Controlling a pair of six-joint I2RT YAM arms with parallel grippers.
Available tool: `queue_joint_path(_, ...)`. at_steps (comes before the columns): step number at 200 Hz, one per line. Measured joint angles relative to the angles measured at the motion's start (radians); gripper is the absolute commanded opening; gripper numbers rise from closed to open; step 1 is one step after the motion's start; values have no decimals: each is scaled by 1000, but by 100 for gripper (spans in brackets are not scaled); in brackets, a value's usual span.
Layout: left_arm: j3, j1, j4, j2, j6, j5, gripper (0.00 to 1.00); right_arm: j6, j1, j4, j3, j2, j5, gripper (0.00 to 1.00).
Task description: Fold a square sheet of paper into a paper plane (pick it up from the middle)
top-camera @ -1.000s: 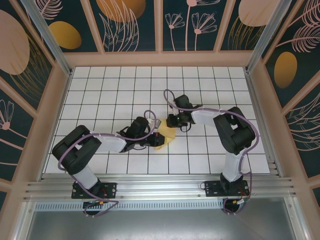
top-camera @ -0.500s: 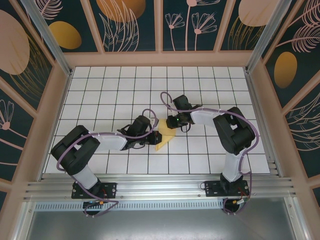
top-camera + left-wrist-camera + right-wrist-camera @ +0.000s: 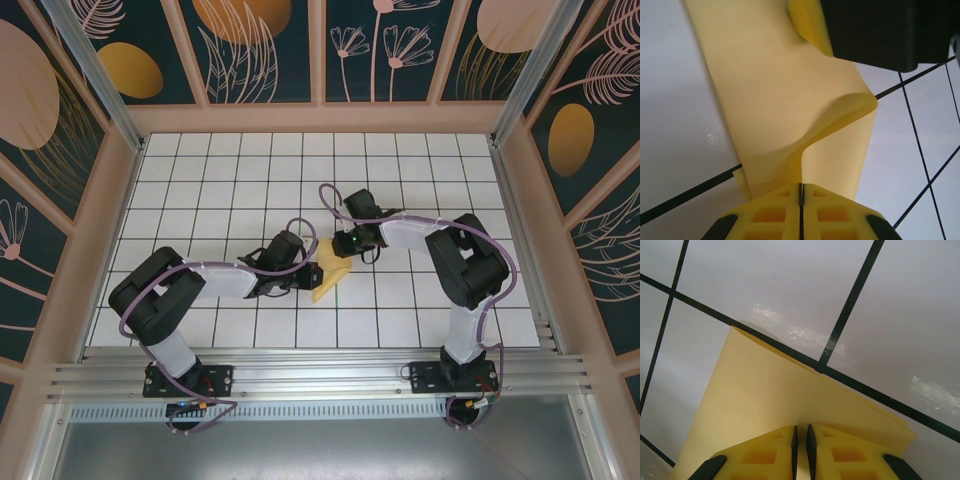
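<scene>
Briefly, since a second ago: in the top view my left arm has eased slightly inward toward the right one; the square sheet of paper (image 3: pixel 330 276) has narrowed from a broad wedge to a slimmer pointed shape; it lies near the middle of the table (image 3: pixel 400 180), between my two wrists.

Left end effector (image 3: pixel 801 192): pads pressed together, pinching the near edge of the sheet (image 3: pixel 790 100); the paper bulges upward in a soft wave ahead of the pads, so it is not flat.

Right end effector (image 3: pixel 801 432): pads almost touching, a thin slit between them, over the folded sheet (image 3: pixel 765 405) inside its edge, not gripping it; one corner rests on a black grid line.

Judgement: the fold is being drawn in and closed, but the buckle suggests the crease is not yet pressed; this is an early or middle fold, no dart shape yet.

Hard to make out: a black block (image 3: pixel 875 30), probably my right end effector's body, hides the sheet's far end; both contact lines sit under the pads; I cannot count the layers; from above my wrists cover part of the paper.
</scene>
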Motion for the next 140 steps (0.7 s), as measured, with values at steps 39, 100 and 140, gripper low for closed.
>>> queue_joint_path(39,0,0,0,1,8,-8,11,0,1,0,0,1,0,18)
queue_joint_path(100,7,0,-4,2,35,-8,11,0,2,0,0,1,5,18)
queue_joint_path(140,23,0,-10,31,48,-10,11,1,4,0,1,1,8,18)
